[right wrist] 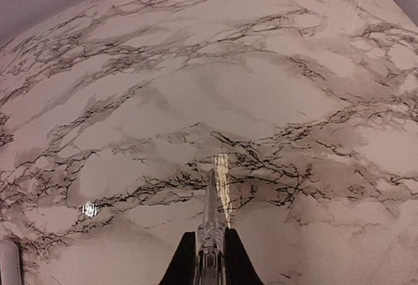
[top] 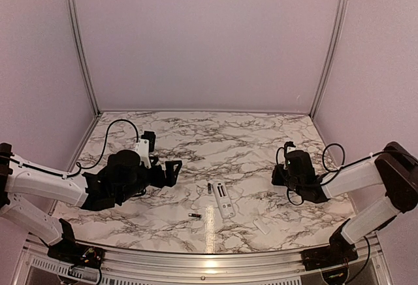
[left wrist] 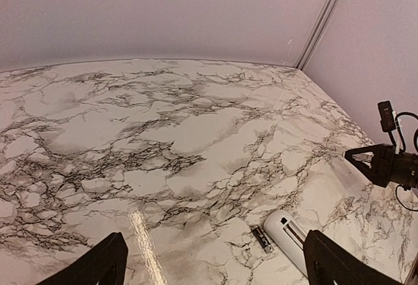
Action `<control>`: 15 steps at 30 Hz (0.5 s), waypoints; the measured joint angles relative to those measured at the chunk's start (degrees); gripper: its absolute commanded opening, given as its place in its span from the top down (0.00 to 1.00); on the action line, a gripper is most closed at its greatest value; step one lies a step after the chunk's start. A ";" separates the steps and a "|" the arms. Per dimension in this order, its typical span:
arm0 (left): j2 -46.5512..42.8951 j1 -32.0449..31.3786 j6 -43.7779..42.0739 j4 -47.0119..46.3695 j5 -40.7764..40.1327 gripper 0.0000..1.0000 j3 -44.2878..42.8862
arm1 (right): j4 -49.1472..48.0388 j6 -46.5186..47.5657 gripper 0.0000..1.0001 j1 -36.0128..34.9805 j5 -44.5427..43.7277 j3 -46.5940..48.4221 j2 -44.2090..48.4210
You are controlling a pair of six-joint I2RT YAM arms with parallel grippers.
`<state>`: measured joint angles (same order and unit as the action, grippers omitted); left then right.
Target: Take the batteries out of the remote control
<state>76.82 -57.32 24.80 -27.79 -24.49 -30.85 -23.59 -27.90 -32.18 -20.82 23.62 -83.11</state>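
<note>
The remote control point(top: 223, 200) is a slim white bar lying flat at the table's front middle, its dark recess facing up. In the left wrist view the remote control point(left wrist: 287, 236) is partly hidden behind one finger. One battery point(top: 209, 187), a tiny dark cylinder, lies beside its far end, and this battery point(left wrist: 262, 239) also shows in the left wrist view. A second battery point(top: 194, 215) lies apart to the front left. My left gripper point(top: 172, 170) hovers left of the remote, open and empty, its fingertips point(left wrist: 330, 259) wide apart. My right gripper point(top: 277, 175) is to the right, shut on a thin pale stick point(right wrist: 210, 210).
A small white flat cover piece point(top: 262, 226) lies front right of the remote. Pale walls with metal corner rails point(top: 330, 43) close the table at the back and sides. From the left wrist view, the right gripper point(left wrist: 366, 162) hangs at the right.
</note>
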 measured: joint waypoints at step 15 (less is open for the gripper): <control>0.00 0.00 0.00 -0.35 0.48 0.02 0.02 | -0.35 -1.64 0.86 0.02 1.22 -2.84 -0.02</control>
<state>76.82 -57.32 24.80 -28.14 -24.01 -30.83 -23.94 -29.54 -32.16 -19.59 20.78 -83.13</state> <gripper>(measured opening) 0.979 0.143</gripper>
